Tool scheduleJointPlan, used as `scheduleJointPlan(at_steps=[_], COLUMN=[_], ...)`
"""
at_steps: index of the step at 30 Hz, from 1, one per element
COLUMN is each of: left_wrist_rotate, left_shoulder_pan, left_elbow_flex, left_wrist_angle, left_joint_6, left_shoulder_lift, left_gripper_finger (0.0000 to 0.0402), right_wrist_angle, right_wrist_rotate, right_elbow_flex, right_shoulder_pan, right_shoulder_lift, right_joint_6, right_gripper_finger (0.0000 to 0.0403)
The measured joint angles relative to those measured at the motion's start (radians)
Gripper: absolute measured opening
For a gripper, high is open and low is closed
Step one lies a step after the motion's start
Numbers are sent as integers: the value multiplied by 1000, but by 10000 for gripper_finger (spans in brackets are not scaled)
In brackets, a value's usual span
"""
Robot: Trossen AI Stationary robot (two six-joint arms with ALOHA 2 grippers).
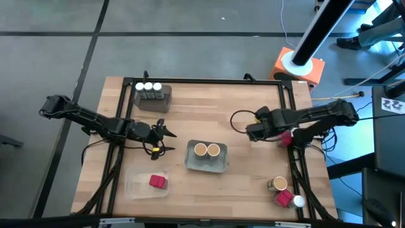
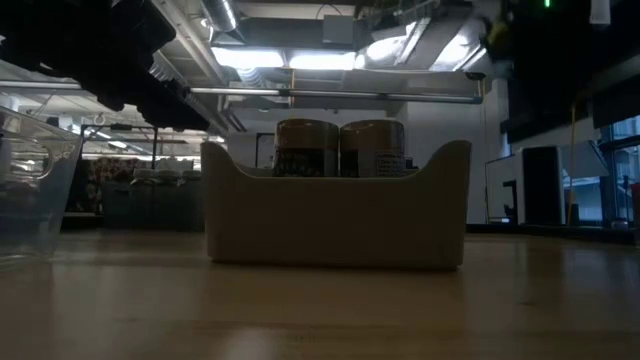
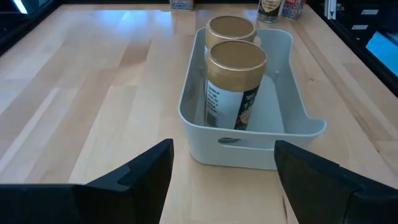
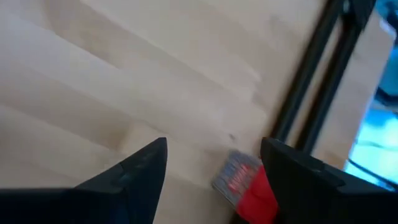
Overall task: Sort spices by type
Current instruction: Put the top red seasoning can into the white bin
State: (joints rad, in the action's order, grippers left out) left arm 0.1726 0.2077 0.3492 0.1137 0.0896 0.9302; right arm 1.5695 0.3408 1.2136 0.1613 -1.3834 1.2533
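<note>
Two tan-lidded jars [image 1: 207,150] stand in the grey tray [image 1: 192,163] at mid-table. My left gripper [image 1: 166,140] is open and hovers just left of that tray, pointing at it; the left wrist view shows the jars [image 3: 235,81] ahead of the gripper [image 3: 222,146]. Three white-capped jars [image 1: 148,87] stand in a far-left grey tray [image 1: 163,101]. A red box [image 1: 157,182] lies in the clear tray [image 1: 136,187]. My right gripper [image 4: 213,144] is open near the right rail, with a red boxy container [image 4: 245,186] low between its fingers, close to one finger [image 4: 292,171]. My right gripper stands over the red container [image 1: 285,138], which lies on the table beside one finger. That finger hides part of the container, so I cannot tell whether it touches.
A tan-lidded jar [image 1: 277,184], a red container and a white-capped jar stand at the near right corner. Black frame rails [image 1: 296,158] run along the table's sides. Bare wood lies between the trays.
</note>
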Motion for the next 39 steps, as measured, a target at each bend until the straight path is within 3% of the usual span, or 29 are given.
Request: scheduleJointPlan(at_steps=[13,17,25,39], left_wrist_rotate=[8,14,14,14], left_shoulder_pan=[0,0,0,-1], left_elbow_flex=[0,0,0,0], left_wrist_angle=[-22,-22,-24,-23], left_joint_6=[6,7,7,7], left_shoulder_lift=[0,0,0,0], left_gripper_finger=[263,263,263,263], right_wrist_angle=[-63,-80,-82,-133], right_wrist_rotate=[-266,-335,-352,-372], right_elbow_flex=[-254,-313,-381,-429], right_shoulder_pan=[-153,-165,-162,-162], right_shoulder_lift=[0,-2,-2,-2], right_joint_6=[-19,-15,27,0], right_gripper_finger=[257,230,159,155])
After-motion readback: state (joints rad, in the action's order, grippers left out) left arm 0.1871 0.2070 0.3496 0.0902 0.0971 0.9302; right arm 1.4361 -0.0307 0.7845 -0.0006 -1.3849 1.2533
